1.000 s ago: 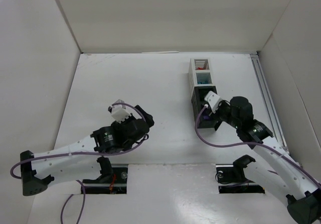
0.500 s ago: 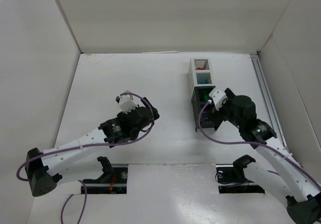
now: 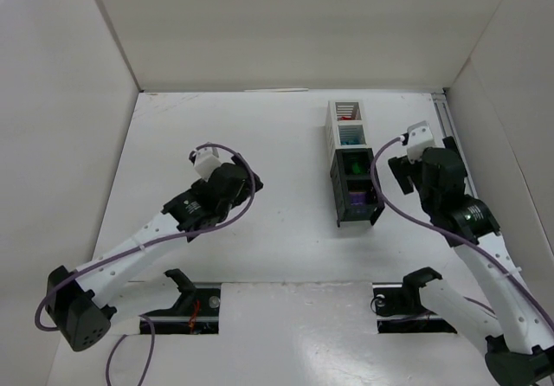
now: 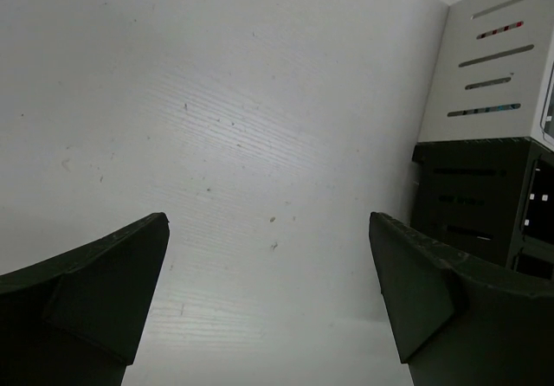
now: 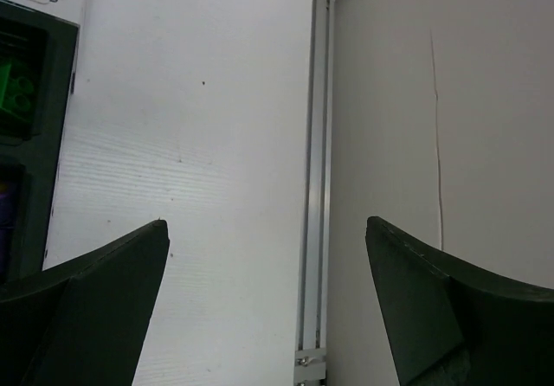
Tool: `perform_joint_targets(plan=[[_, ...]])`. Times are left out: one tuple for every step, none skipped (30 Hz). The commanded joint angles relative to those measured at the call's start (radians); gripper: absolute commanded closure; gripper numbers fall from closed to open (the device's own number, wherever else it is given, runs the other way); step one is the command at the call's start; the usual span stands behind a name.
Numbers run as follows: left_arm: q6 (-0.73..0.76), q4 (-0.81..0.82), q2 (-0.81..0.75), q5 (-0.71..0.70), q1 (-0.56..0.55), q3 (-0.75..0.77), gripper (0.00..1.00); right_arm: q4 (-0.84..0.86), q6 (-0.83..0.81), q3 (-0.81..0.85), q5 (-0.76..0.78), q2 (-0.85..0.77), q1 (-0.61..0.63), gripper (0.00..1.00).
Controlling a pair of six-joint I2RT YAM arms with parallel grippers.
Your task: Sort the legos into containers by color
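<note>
The containers (image 3: 351,163) stand in a narrow row right of centre, two white at the far end and two black nearer. Legos lie inside them: red (image 3: 346,109), cyan (image 3: 349,143), green (image 3: 355,164) and purple (image 3: 357,200). My right gripper (image 3: 424,165) hovers to the right of the row. Its wrist view shows it open (image 5: 267,223) and empty, with the green lego (image 5: 16,87) inside a black container (image 5: 56,126) at the left edge. My left gripper (image 3: 245,187) is left of centre, well apart from the row. It is open (image 4: 268,221) over bare table, with the white container (image 4: 485,66) at the right.
A metal rail (image 3: 459,161) runs along the table's right side, just beyond my right gripper; it also appears as the rail (image 5: 316,144) in the right wrist view. White walls enclose the table at the left, back and right. Purple cables loop beside both wrists.
My right gripper has opened and drawn back to the right, away from above the nearest black container. My left arm has stretched out and swung slightly, its gripper staying open.
</note>
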Motion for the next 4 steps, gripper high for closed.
perform_joint_targets(plan=[[0.034,0.022,-0.005,0.018,0.004,0.032,0.00,0.001,0.028,0.024,0.048,-0.001,-0.004,0.00],[0.034,0.022,-0.005,0.018,0.004,0.032,0.00,0.001,0.018,0.024,0.048,-0.015,-0.004,0.00],[0.034,0.022,-0.005,0.018,0.004,0.032,0.00,0.015,0.018,0.012,0.048,-0.025,-0.004,0.00],[0.034,0.022,-0.005,0.018,0.004,0.032,0.00,0.026,0.018,0.011,0.048,-0.041,-0.004,0.00]])
